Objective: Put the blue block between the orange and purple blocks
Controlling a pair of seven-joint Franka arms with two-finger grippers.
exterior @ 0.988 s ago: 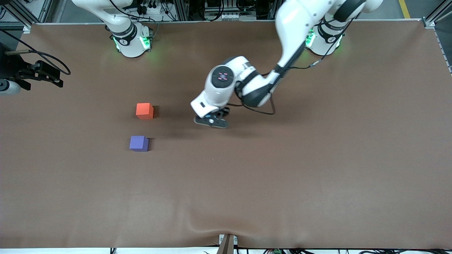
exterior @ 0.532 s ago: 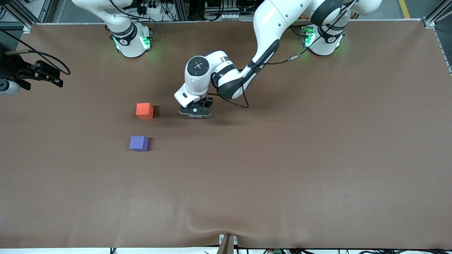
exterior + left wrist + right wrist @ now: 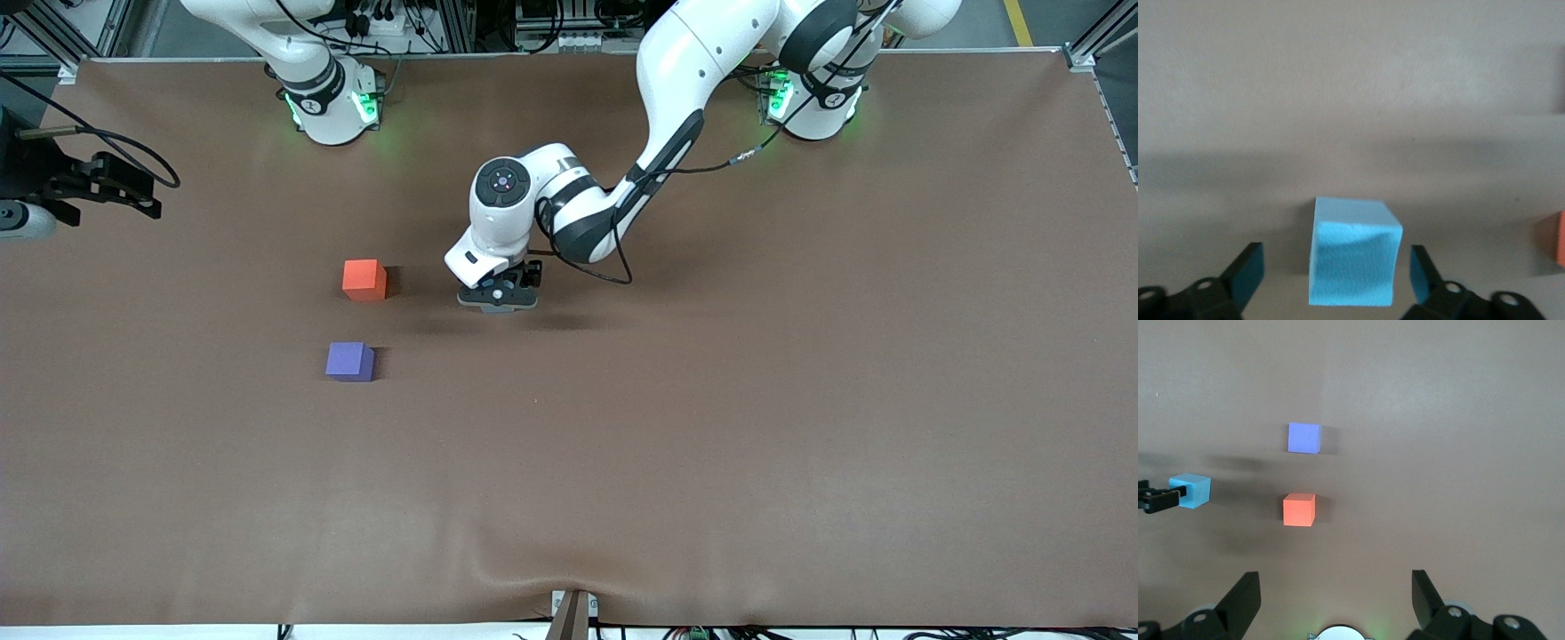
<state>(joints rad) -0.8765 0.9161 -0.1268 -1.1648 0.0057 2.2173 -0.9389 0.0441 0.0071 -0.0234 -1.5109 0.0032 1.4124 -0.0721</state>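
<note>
The blue block (image 3: 1353, 257) sits on the table between the fingers of my left gripper (image 3: 1336, 273), which is open with a gap on each side of the block. In the front view the left gripper (image 3: 498, 299) is low over the table and hides the block. The orange block (image 3: 364, 279) lies beside it toward the right arm's end. The purple block (image 3: 349, 361) lies nearer the front camera than the orange one. The right wrist view shows the blue (image 3: 1191, 491), orange (image 3: 1299, 509) and purple (image 3: 1304, 438) blocks. My right gripper (image 3: 1335, 600) is open and empty, high near its base, and waits.
The brown table cover (image 3: 711, 427) spreads wide around the blocks. My black right gripper with its cables (image 3: 98, 182) is high above the table edge at the right arm's end. The gap between the orange and purple blocks is about one block wide.
My left gripper swung toward the right arm's end of the table, coming close beside the orange block, then shifted slightly toward the front camera. The orange and purple blocks have not moved.
</note>
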